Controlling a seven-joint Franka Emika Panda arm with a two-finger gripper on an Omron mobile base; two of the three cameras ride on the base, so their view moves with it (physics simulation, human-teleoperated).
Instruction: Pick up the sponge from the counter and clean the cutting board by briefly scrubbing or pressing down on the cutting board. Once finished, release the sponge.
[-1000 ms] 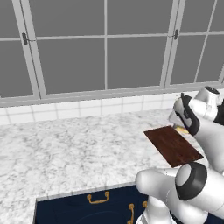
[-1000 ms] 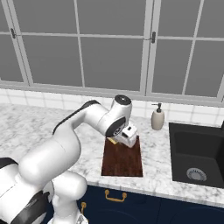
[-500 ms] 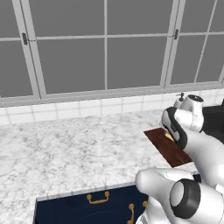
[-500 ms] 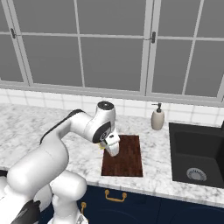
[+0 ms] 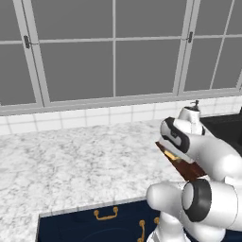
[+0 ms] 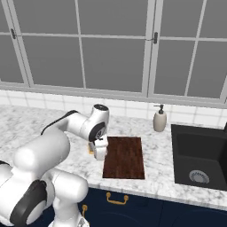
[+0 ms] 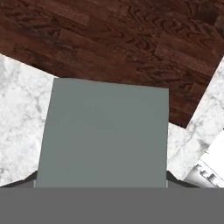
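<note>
The grey-green top of the sponge [image 7: 103, 133] looms close in the hand view, and the dark fingertips [image 7: 27, 181] just show at its lower corners. My gripper [image 6: 99, 153] is shut on the sponge [image 6: 91, 150], low at the left edge of the cutting board [image 6: 125, 156]. The sponge's yellow layer shows beside the hand. In the hand view the reddish-brown cutting board [image 7: 131, 39] lies beyond the sponge, with white marble counter [image 7: 17, 109] on either side. From the left base view, the sponge's yellow edge [image 5: 171, 155] peeks out under the arm, over the cutting board [image 5: 185, 168].
A soap dispenser [image 6: 159, 119] stands by the tiled wall behind the board. The black sink [image 6: 199, 157] is set into the counter [image 6: 53, 119] to the right. The counter [image 5: 71, 160] stretches wide to the left, and windows run along the back.
The hand has carried the sponge leftward across the cutting board, from over its middle to its left edge, and has come lower. The board has not moved.
</note>
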